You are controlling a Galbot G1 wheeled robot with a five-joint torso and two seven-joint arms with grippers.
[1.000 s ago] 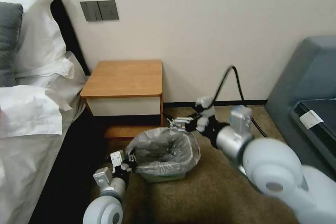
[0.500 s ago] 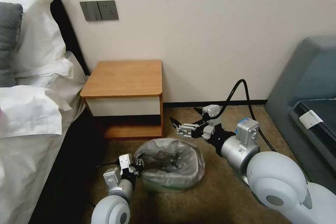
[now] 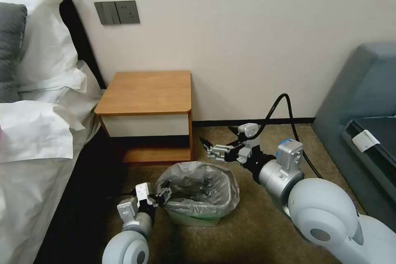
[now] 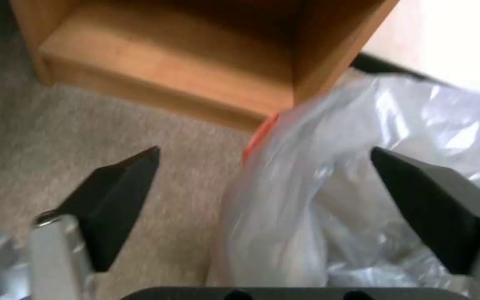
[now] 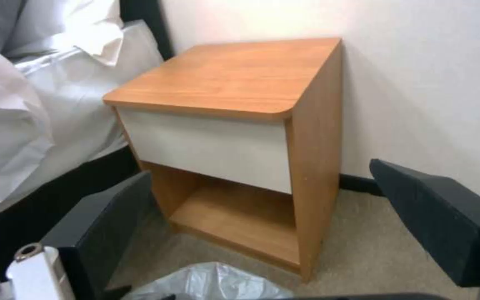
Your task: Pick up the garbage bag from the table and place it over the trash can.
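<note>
The garbage bag (image 3: 197,185) is spread as grey crinkled film over the rim of the trash can (image 3: 194,217), which stands on the carpet in front of the table (image 3: 148,90). My left gripper (image 3: 163,193) is open at the bag's near-left rim. In the left wrist view, the bag's (image 4: 362,166) orange-edged film lies between the spread fingers (image 4: 119,196), unclamped. My right gripper (image 3: 210,148) hovers open just beyond the can's far-right side, clear of the bag. Between its black fingers (image 5: 437,210) I see the table (image 5: 223,75) and a bit of bag (image 5: 212,283).
A bed (image 3: 37,132) with white sheets and pillows borders the left. A grey sofa (image 3: 363,99) stands at the right. The wall (image 3: 247,29) runs close behind the table. Open carpet (image 3: 247,231) lies in front of the can.
My right gripper has come down a little and shifted slightly to the right. The can with the bag has shifted slightly nearer. My left gripper has opened at the rim.
</note>
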